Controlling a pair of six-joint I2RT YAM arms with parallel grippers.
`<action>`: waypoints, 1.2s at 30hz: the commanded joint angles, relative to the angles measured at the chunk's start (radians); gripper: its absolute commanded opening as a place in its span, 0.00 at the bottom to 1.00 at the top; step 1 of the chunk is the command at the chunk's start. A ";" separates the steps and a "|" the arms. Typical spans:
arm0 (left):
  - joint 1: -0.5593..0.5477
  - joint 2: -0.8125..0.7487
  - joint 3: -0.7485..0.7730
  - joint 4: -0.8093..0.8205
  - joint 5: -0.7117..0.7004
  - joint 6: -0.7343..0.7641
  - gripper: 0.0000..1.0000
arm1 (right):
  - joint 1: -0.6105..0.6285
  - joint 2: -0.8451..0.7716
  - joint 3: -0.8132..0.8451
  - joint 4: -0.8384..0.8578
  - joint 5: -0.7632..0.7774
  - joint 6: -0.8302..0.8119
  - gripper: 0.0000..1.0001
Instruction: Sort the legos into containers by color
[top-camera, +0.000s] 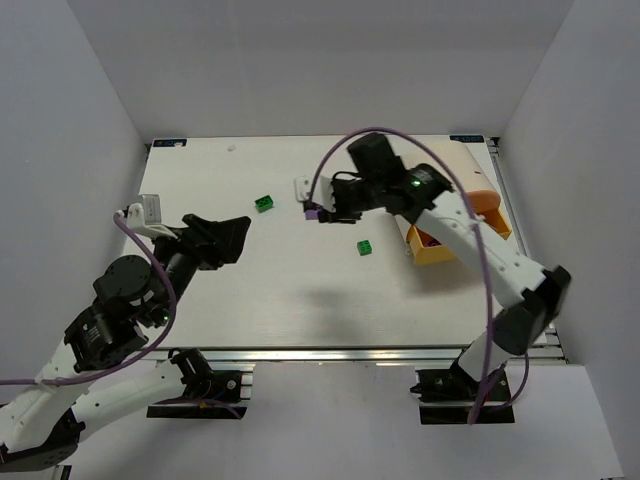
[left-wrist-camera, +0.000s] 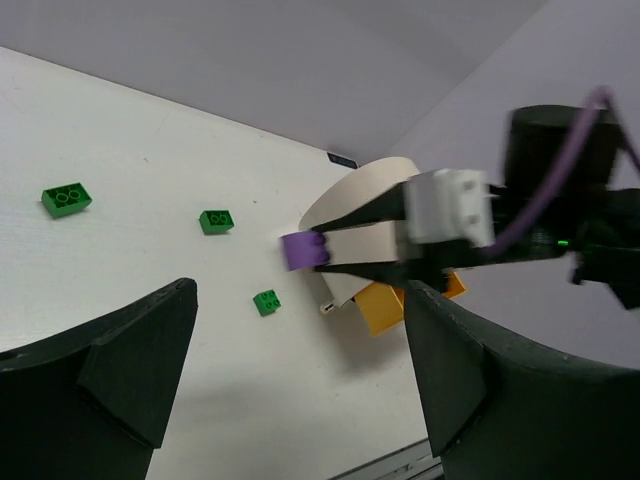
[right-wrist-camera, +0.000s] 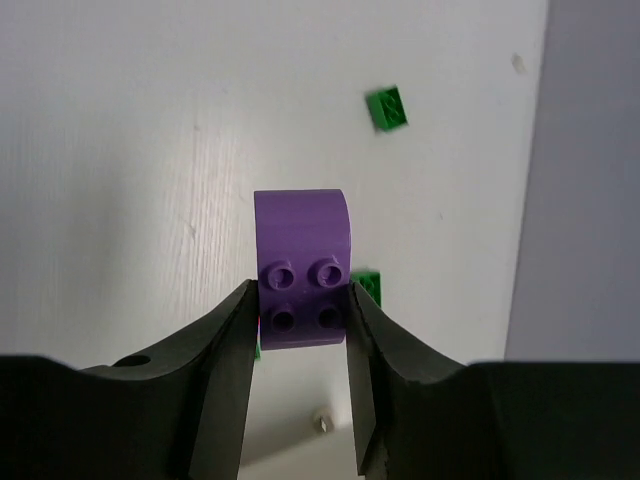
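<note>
The right pincer (right-wrist-camera: 300, 305) clamps a purple brick (right-wrist-camera: 300, 235) above the desk's (top-camera: 250, 290) far middle, likely bound for the containers (top-camera: 470, 165) at the far right corner, while the left pincer (top-camera: 236, 230) hangs spread apart.

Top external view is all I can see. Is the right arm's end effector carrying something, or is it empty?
Observer: It is carrying something. The right wrist view shows the right end effector shut on a purple brick, pinched by its sides.
Visitor: What does that brick look like?
Observer: Four studs face the wrist camera, and the end that sticks out of the grip looks rounded.
Visitor: I count only two green bricks. Are there more?
Observer: Yes, the left wrist view shows three green bricks, all lying apart from one another.
</note>
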 joint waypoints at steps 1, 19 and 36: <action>-0.004 0.052 -0.025 0.092 0.017 0.054 0.94 | -0.048 -0.114 -0.087 -0.037 0.082 0.072 0.00; 0.006 0.480 -0.006 0.247 0.275 0.214 0.95 | -0.331 -0.545 -0.400 -0.238 0.409 -0.128 0.00; 0.016 0.431 -0.096 0.261 0.293 0.149 0.95 | -0.507 -0.440 -0.451 -0.171 0.400 -0.214 0.75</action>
